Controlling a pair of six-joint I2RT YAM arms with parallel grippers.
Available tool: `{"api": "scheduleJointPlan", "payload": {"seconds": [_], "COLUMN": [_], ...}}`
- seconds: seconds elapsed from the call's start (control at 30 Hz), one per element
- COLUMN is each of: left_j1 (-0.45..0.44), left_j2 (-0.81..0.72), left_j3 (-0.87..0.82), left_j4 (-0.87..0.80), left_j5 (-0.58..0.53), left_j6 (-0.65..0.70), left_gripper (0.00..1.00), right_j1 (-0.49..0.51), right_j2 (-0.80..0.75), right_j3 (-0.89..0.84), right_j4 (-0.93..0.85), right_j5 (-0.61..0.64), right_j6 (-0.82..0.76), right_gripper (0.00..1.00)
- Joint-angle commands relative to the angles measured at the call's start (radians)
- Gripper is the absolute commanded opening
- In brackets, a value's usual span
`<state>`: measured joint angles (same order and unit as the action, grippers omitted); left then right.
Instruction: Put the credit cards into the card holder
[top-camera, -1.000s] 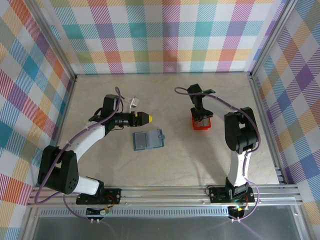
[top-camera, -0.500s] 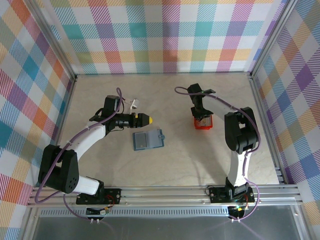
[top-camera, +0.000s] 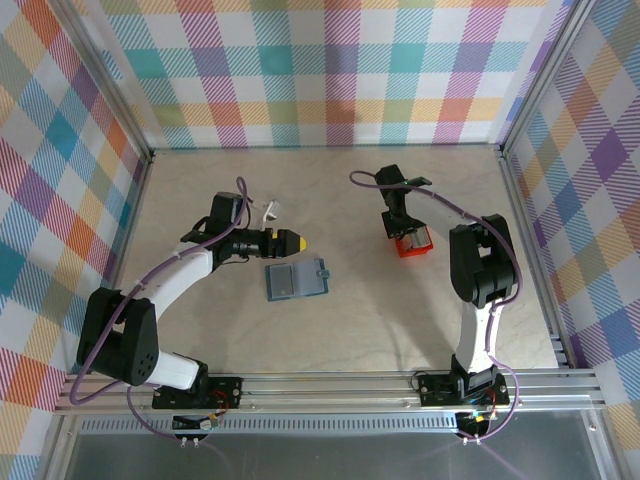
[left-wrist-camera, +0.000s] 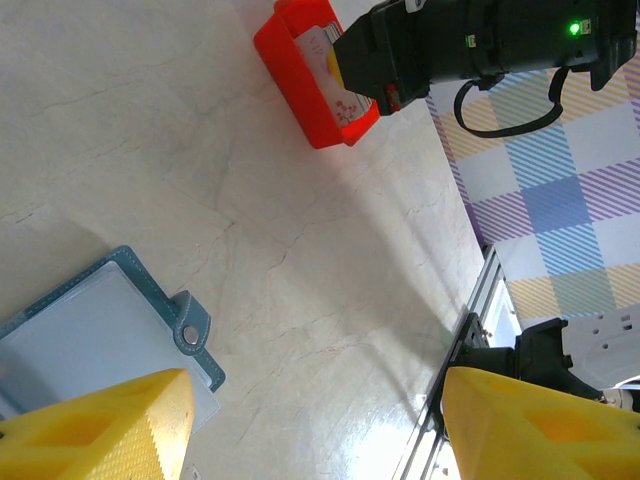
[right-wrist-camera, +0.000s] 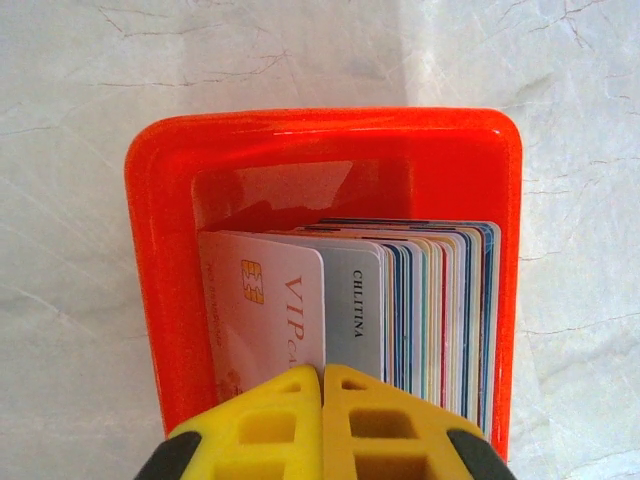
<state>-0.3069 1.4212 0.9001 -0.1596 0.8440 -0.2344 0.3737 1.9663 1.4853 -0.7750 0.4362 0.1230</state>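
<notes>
The card holder (top-camera: 297, 281) lies open on the table, blue-teal with a pale inner pocket and a clasp tab (left-wrist-camera: 190, 332). My left gripper (top-camera: 291, 240) hovers just beyond it, open, with bare table between its yellow fingers (left-wrist-camera: 100, 425). The credit cards (right-wrist-camera: 420, 300) stand packed on edge in a small red tray (right-wrist-camera: 320, 135). My right gripper (right-wrist-camera: 322, 385) reaches down into that tray (top-camera: 416, 247), its jaws pressed together on the edge of the front pinkish card marked VIP (right-wrist-camera: 265, 300). A grey card (right-wrist-camera: 353, 310) stands right behind it.
A small white camera is mounted on the left arm's wrist. Checked walls close in the left, back and right sides. An aluminium rail (top-camera: 330, 385) runs along the near edge. Open table lies between holder and tray.
The right gripper's jaws have closed on the front card. The red tray has turned and slid slightly to the right. The left gripper has barely moved.
</notes>
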Motion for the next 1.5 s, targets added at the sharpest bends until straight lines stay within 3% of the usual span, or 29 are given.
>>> {"api": "scheduleJointPlan", "payload": {"seconds": [0.0,0.37,0.57,0.93,1.17,1.47], "left_j1": [-0.006,-0.007,-0.022,-0.091,-0.138,-0.169], "left_j2": [0.012,-0.006,-0.087,-0.216,-0.243,-0.213], "left_j3": [0.028,0.025,-0.026,-0.062,-0.062,-0.073], "left_j4": [-0.023,-0.017,0.167,0.484,0.578,0.729], "left_j5": [-0.003,-0.011,-0.027,-0.213,-0.309,-0.279], "left_j6": [0.03,0.019,-0.214,-0.616,-0.668,-0.698], "left_gripper": [0.66,0.66,0.65,0.65,0.66,0.62], "right_j1": [-0.006,-0.028,-0.044,-0.058,-0.058,-0.058], "right_j2": [-0.035,-0.237,-0.404,-0.673,-0.755,-0.773], "right_j3": [0.006,-0.026,-0.017,-0.073,-0.133,-0.181], "right_j4": [-0.001,0.009,-0.003,0.156,0.331,0.504], "right_j5": [-0.053,-0.171,-0.26,-0.723,-0.925,-1.059], "right_j6": [0.031,0.074,0.099,0.137,0.222,0.386], "right_gripper": [0.0,0.0,0.0,0.0,0.0,0.0]}}
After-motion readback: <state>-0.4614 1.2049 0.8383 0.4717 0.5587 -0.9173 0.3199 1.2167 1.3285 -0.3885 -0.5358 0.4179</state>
